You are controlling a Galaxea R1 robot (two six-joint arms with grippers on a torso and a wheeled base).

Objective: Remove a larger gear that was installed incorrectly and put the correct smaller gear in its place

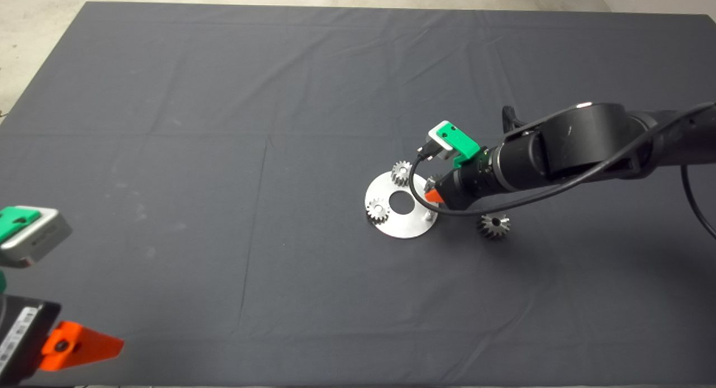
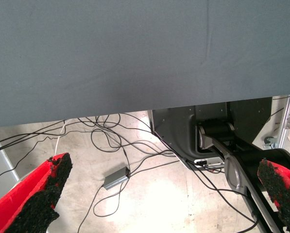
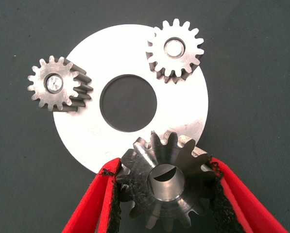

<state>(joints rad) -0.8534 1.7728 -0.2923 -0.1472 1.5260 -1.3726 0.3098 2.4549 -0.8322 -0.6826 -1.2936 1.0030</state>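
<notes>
1. Parked over the near left corner of the mat (image 1: 224,97): left gripper (image 2: 159,189), fingers spread wide, holding nothing.
2. Already off the plate (image 3: 183,121) and lying on the mat near its right rim: larger gear (image 1: 493,226). Removal seemingly done.
3. Clamped between the pads of the right gripper (image 3: 164,167) over the plate's right rim: smaller gear (image 3: 166,187). Probably left: seating it, then letting go.
4. Farther across the plate: two small silver gears (image 3: 55,83) (image 3: 175,48), upright on their pins.
5. Hard to tell whether the crescent in the held gear's bore is the pin; grip hidden under the arm from above.
</notes>
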